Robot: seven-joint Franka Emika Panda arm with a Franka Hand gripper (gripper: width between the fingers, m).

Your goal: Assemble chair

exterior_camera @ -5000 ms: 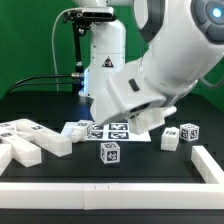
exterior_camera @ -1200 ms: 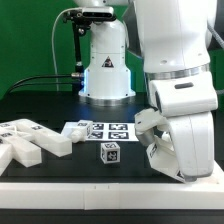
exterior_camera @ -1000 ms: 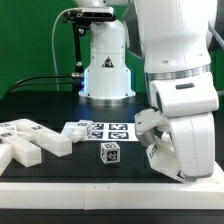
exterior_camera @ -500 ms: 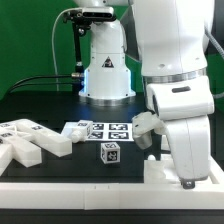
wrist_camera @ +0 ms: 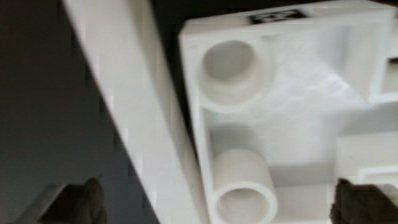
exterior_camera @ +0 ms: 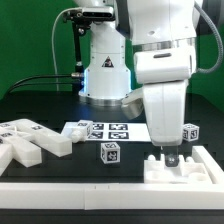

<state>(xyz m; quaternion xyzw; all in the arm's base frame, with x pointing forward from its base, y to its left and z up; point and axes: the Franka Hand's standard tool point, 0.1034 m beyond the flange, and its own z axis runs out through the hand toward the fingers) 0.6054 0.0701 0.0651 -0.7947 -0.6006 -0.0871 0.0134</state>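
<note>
The end effector [exterior_camera: 170, 157] stands open; fingers either side of the white chair part [exterior_camera: 188, 173].

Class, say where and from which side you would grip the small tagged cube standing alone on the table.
Pinch two opposite flat sides of the cube, coming straight down from above. It sits square on the table, and its sides are free and parallel.

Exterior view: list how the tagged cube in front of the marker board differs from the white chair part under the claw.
The cube is small and compact; the chair part is far wider. The cube stands alone on open table; the chair part lies along the white rail at the exterior view's right. The open claw hangs over the chair part, not the cube. Both are white and tagged.
</note>
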